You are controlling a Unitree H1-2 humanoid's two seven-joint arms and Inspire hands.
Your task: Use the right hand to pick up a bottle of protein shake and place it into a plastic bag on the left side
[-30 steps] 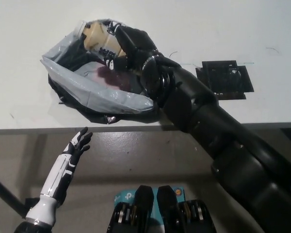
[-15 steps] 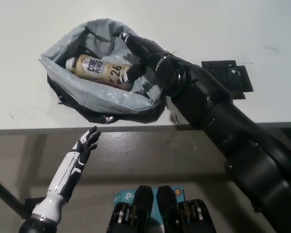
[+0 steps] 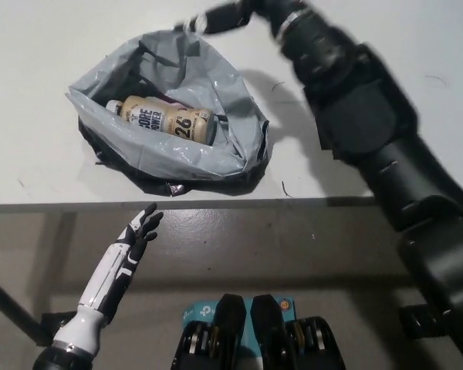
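Observation:
The protein shake bottle, tan with dark lettering, lies on its side inside the grey plastic bag on the white table. My black right hand is lifted above the bag's far rim at the top of the head view, empty, with its fingers apart and blurred. My white left hand rests open below the table's front edge, at lower left.
My black right arm crosses the table's right half and covers what lies under it. The table's front edge runs across the middle of the picture. A teal box lies on the floor below.
My right hand has let go of the bottle and pulled up and out of the bag toward the far side. The bottle now lies in the bag. The left hand barely moved.

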